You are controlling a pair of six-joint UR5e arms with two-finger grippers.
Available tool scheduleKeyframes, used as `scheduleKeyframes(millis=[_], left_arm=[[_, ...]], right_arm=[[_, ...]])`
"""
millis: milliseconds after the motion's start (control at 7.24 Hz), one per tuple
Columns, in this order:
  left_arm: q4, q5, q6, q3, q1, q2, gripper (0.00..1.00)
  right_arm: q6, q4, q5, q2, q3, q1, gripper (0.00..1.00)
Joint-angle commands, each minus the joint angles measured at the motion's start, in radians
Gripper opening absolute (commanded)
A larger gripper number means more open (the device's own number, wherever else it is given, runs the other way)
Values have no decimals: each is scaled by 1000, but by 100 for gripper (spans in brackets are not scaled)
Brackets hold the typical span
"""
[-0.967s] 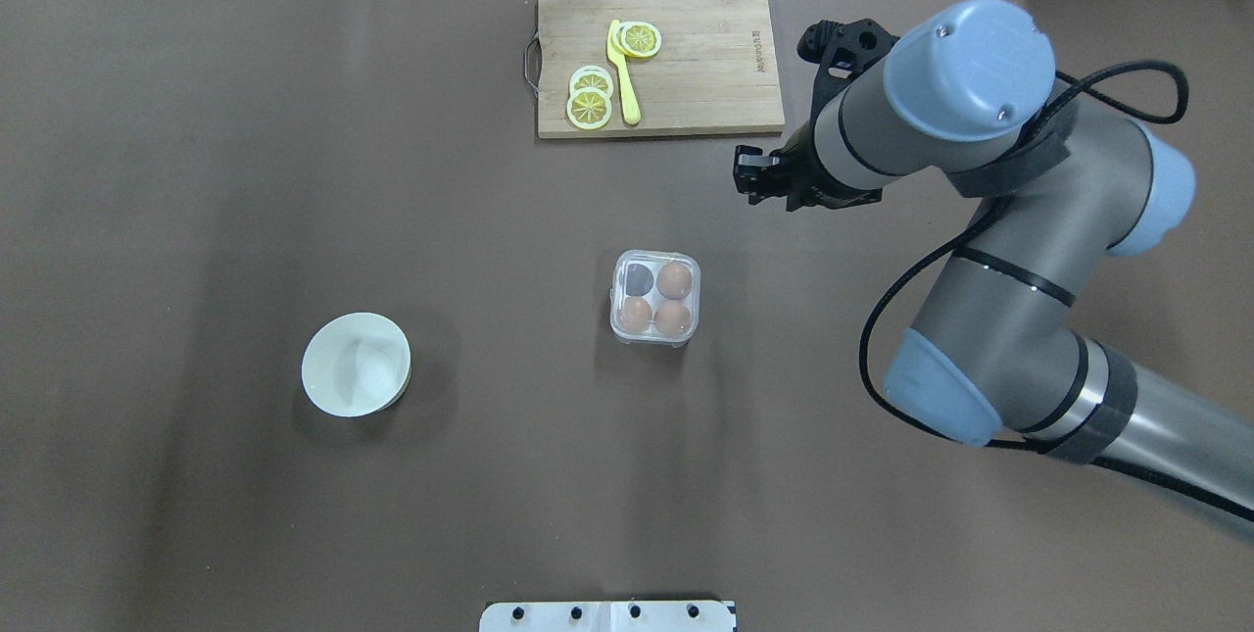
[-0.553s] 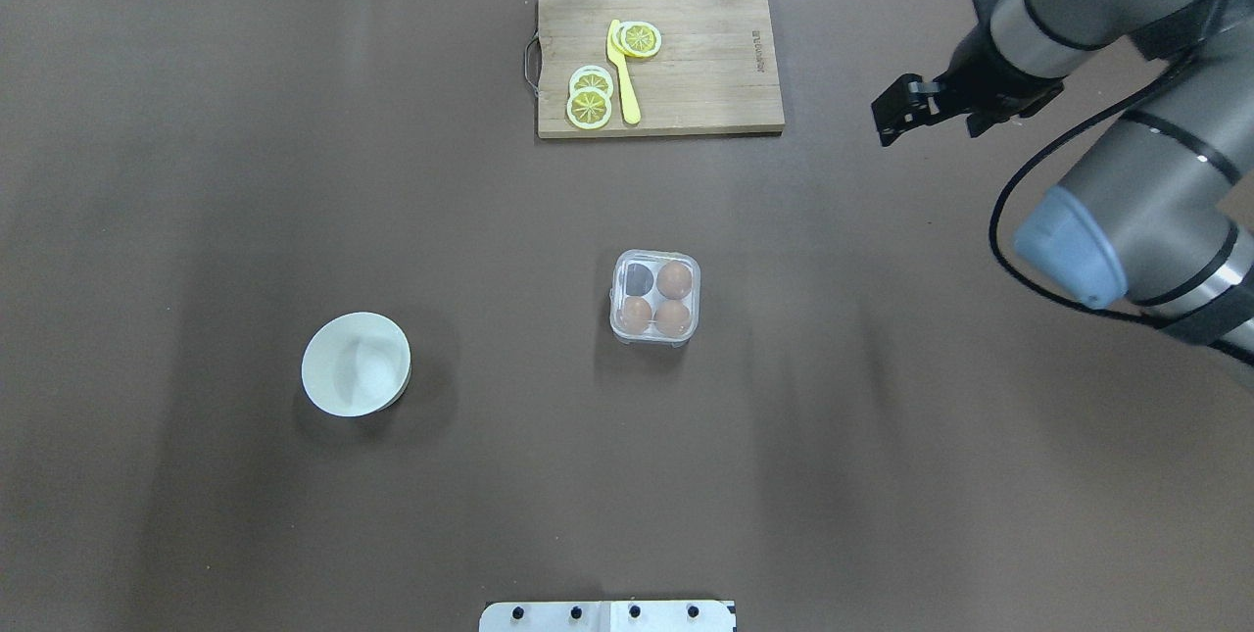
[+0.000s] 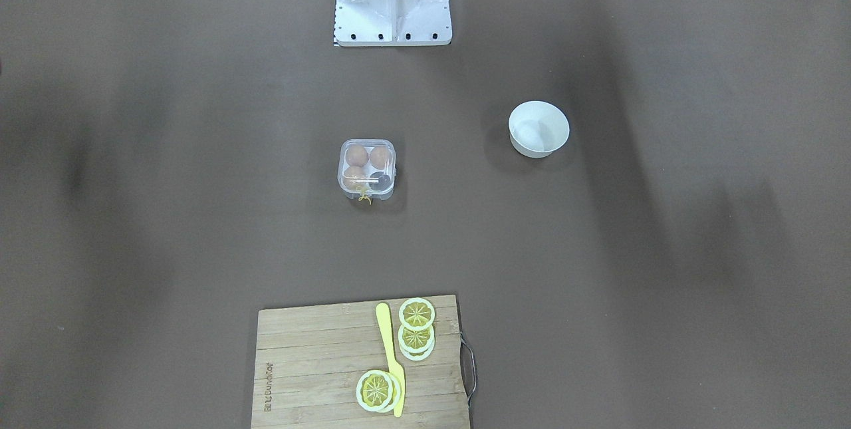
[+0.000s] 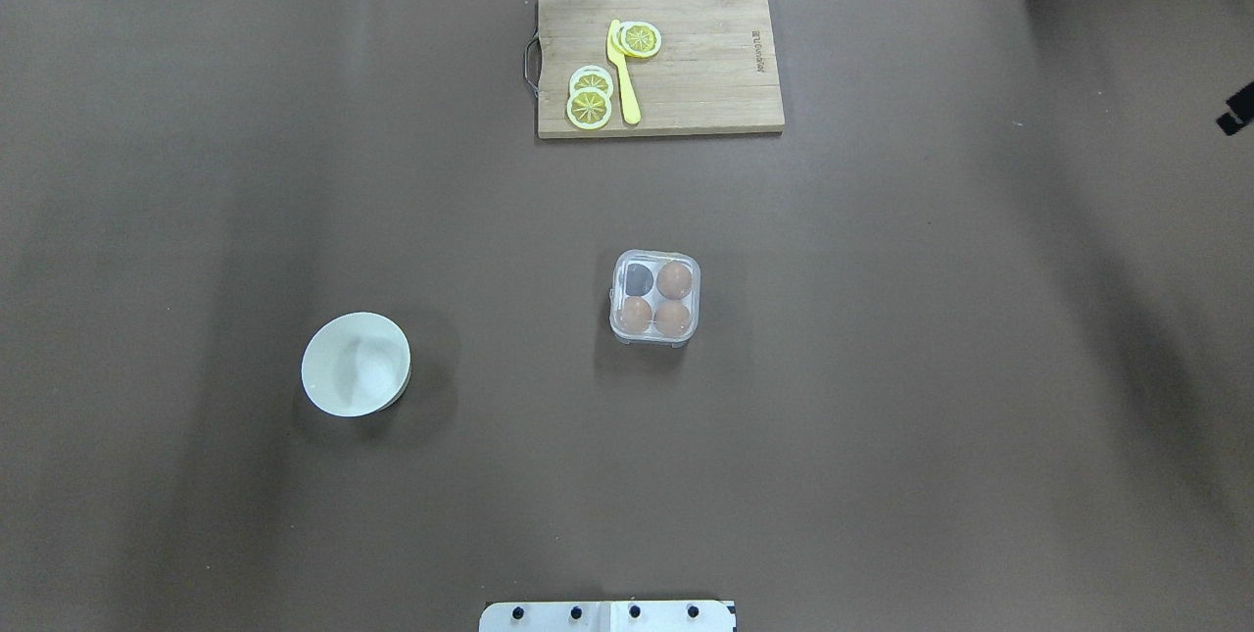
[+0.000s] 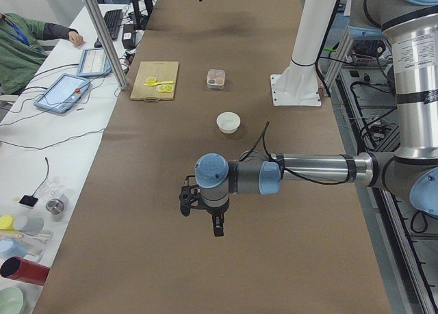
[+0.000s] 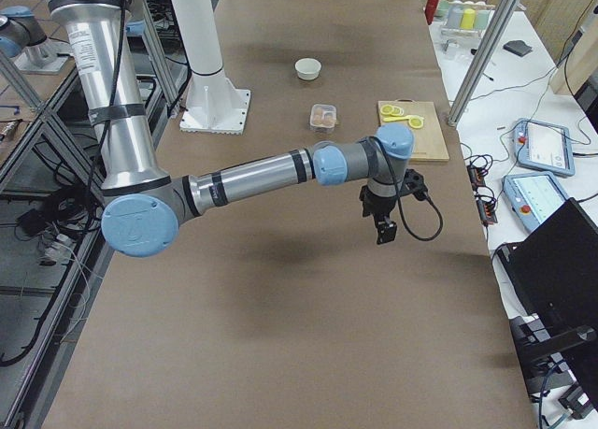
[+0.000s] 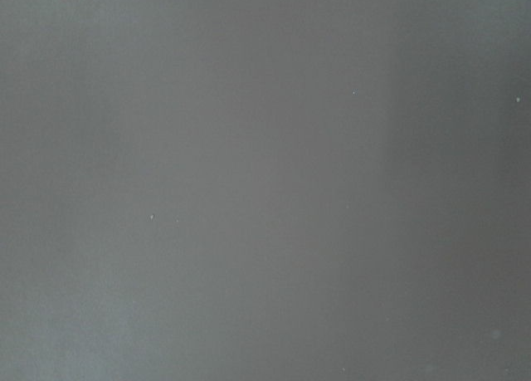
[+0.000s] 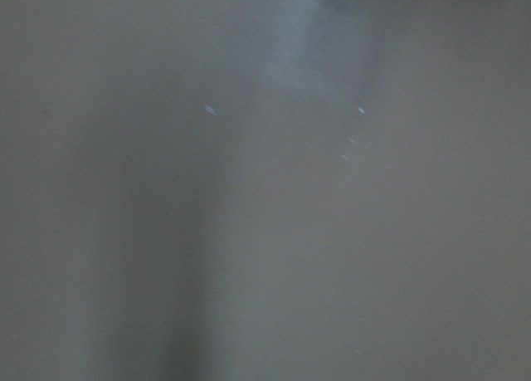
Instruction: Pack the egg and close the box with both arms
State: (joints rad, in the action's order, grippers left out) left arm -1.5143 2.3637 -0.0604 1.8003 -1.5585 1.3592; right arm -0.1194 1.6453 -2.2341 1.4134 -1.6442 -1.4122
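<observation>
Brown table [image 4: 294, 171] centre: box [image 4: 655, 297]; yellow string [image 3: 364, 195] shows front-facing only.

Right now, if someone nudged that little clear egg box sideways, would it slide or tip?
Probably slide: the box sits low and square on the table. Its clear plastic suggests light weight, easily dented. The three eggs sit in cells, so likely stay put.

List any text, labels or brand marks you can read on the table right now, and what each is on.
On the cutting board: a small brand mark, too small and blurred to read.
On the box and the bowl: no lettering visible.
Nothing else legible.
</observation>
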Motion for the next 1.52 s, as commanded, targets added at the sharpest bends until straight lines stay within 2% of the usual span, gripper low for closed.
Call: scheduleKeyframes(millis=[0,276,414,829,1382], left_arm=[[23,-1,2,43,-2,-11,98],[20,-1,5,37,0,-11,98],[20,-1,5,34,0,-11,98],[19,-1,5,36,-2,-12,98],[19,-1,5,39,-3,-28,98]], right_arm=[[-79,-7,-1,196,11,-111,100],[-80,-9,-4,254,0,-166,100],[-79,-7,-15,254,-35,-166,100],[-82,-5,-16,307,-46,-166,100],[-80,-7,-30,375,-167,-166,100]])
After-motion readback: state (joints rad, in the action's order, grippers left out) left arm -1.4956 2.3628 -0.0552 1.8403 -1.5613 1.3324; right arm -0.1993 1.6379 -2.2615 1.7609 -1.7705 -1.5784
